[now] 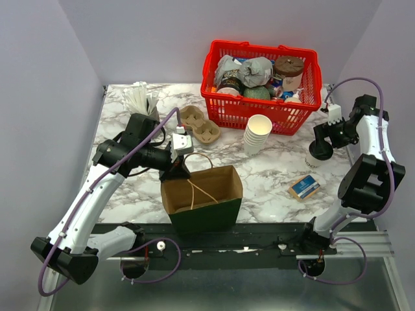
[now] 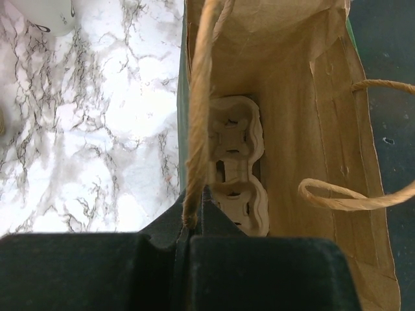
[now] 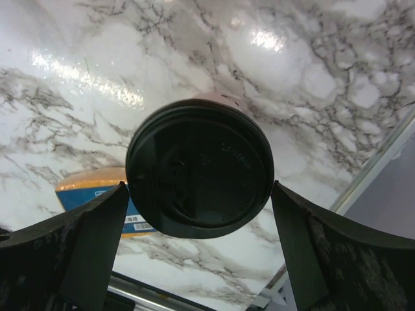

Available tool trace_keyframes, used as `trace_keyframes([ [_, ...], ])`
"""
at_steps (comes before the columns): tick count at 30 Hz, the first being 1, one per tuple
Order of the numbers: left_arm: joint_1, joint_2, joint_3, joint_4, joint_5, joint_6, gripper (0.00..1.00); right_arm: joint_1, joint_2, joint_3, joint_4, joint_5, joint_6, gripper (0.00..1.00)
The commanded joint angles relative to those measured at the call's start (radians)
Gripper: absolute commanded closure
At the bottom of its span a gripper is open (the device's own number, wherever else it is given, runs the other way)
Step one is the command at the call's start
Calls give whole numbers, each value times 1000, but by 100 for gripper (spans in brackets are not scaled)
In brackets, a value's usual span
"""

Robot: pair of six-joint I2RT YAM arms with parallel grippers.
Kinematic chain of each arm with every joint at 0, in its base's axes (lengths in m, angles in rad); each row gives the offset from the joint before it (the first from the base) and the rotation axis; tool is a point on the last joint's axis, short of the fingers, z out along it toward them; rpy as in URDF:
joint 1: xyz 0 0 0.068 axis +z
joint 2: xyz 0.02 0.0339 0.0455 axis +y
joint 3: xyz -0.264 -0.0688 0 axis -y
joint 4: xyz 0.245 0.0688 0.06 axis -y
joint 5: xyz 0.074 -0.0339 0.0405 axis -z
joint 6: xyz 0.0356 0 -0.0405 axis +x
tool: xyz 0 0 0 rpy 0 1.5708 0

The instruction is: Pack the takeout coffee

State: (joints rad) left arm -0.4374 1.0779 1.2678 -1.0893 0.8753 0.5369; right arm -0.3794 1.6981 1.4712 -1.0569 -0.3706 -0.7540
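While the paper bag (image 1: 202, 197) stands open at the table's near edge, the left gripper (image 1: 176, 171) hangs over its left rim, jaws pressed together on one twine handle (image 2: 200, 97). A pulp cup carrier (image 2: 237, 162) lies flat inside the bag, on its floor. Right of the bag sits a small yellow-and-blue box (image 1: 304, 187). Farther right and a little beyond is the takeout coffee (image 3: 198, 170) (dark lid on), upright on the marble. The right gripper (image 1: 322, 149) has its jaws spread on either side of the lid; contact cannot be told. Beyond the bag stand stacked white cups (image 1: 258, 134) and another carrier (image 1: 200, 125) — behind them, a red basket (image 1: 262, 84).
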Motion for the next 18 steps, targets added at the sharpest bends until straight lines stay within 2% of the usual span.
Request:
trace_keyframes([
  [1, 8, -19, 13, 16, 5, -2, 100, -13, -64, -66, -38, -79, -31, 0],
  [18, 23, -13, 25, 23, 13, -18, 100, -13, -37, -87, 26, -99, -2, 0],
])
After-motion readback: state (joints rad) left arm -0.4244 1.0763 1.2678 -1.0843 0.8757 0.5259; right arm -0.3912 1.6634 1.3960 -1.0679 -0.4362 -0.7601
